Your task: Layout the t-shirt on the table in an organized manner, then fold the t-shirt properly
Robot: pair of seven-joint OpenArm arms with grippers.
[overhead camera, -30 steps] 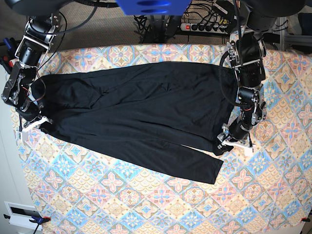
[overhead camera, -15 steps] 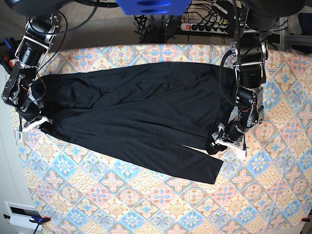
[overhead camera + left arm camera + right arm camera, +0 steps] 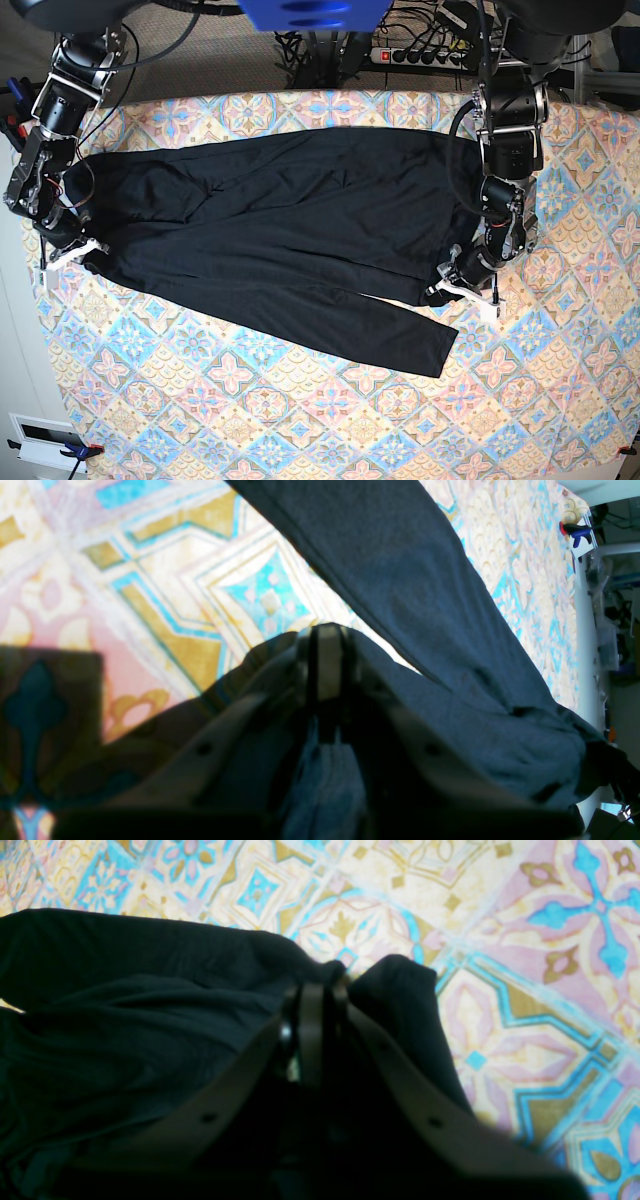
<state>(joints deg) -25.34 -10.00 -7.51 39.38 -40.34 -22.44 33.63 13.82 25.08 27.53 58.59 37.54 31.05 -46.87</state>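
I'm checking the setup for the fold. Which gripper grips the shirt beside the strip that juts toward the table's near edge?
The left gripper, pinching the black t-shirt just above that strip; the right gripper holds the opposite end.

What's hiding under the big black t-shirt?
Under the t-shirt lies the table, whose pastel tile pattern shows all around the fabric. Whatever else might sit beneath the shirt cannot be seen, because the black cloth covers it.

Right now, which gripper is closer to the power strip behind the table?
Left. The left gripper is on the same side as the power strip, clamped on the t-shirt; the right gripper pinches the shirt's opposite end.
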